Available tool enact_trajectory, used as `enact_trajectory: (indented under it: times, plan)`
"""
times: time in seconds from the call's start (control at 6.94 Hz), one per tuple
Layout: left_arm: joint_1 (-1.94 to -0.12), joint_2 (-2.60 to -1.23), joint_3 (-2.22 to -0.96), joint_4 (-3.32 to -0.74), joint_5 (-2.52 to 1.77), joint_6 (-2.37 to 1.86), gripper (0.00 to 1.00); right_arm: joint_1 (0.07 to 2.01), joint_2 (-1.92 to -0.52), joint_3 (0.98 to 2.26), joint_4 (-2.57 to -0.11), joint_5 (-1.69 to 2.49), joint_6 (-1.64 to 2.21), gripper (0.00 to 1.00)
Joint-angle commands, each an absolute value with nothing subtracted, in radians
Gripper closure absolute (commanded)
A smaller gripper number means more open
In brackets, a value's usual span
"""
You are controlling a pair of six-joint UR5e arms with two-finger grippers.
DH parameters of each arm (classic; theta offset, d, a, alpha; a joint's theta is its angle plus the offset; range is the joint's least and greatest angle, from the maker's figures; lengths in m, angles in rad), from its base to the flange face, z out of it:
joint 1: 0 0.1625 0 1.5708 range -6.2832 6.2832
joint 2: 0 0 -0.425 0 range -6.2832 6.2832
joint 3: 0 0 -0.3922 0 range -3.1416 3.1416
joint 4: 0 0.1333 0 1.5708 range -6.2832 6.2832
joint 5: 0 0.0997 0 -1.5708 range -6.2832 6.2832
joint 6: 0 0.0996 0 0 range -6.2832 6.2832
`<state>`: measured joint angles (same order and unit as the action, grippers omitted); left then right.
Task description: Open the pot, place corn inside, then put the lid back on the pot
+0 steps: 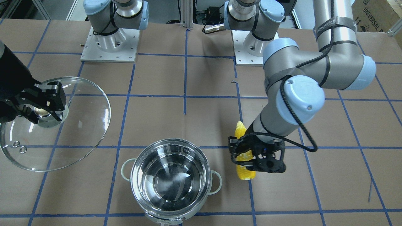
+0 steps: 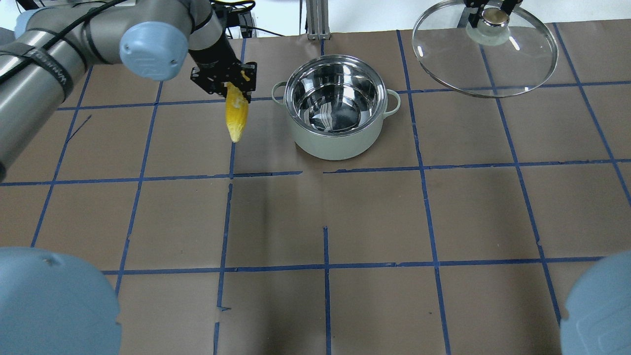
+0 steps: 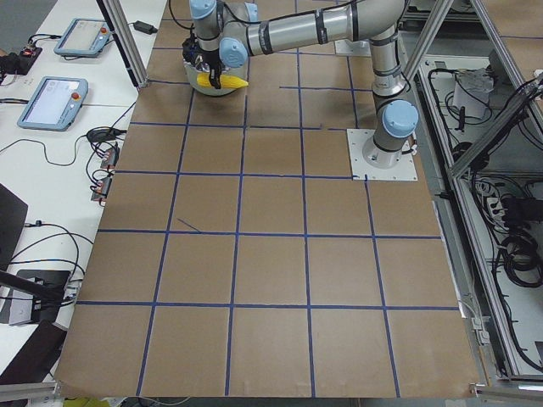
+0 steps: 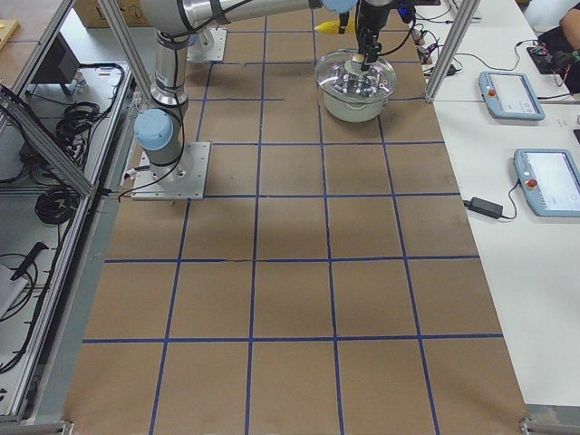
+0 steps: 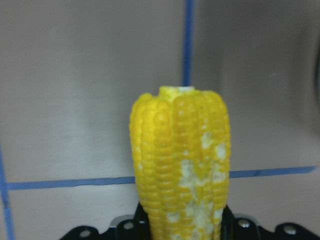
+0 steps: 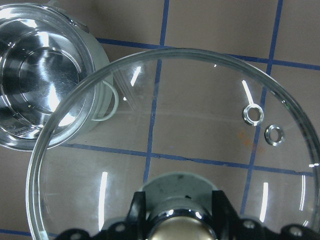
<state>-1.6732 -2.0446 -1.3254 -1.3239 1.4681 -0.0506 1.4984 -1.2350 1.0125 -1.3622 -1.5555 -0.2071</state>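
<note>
The shiny steel pot (image 1: 171, 182) stands open and empty on the table; it also shows in the overhead view (image 2: 336, 106). My left gripper (image 1: 251, 157) is shut on the yellow corn (image 1: 243, 157) and holds it in the air beside the pot, to the pot's left in the overhead view (image 2: 235, 111). The wrist view shows the corn (image 5: 181, 165) pointing away from the camera. My right gripper (image 1: 42, 106) is shut on the knob of the clear glass lid (image 1: 78, 125) and holds it lifted, away from the pot, at the overhead view's top right (image 2: 485, 47).
The table is brown paper with a blue tape grid (image 2: 325, 172). Both arm bases (image 1: 110, 40) stand at the robot's side. Tablets and cables (image 4: 521, 91) lie on the side bench beyond the table's edge.
</note>
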Motion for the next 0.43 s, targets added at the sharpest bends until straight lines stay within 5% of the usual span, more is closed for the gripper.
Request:
enact_trajectory:
  times: [0.0,0.29]
  plan:
    - [-1.814,-2.187,-1.131,-1.321,1.469,-0.167,0.82,1.499,-1.236,1.012,-1.362,-1.555,-0.206,0.86]
    - [-1.848,-2.261,-1.05,-1.258,1.46,-0.179,0.81,1.499,-1.236,1.012,-1.362,-1.555,-0.204,0.86]
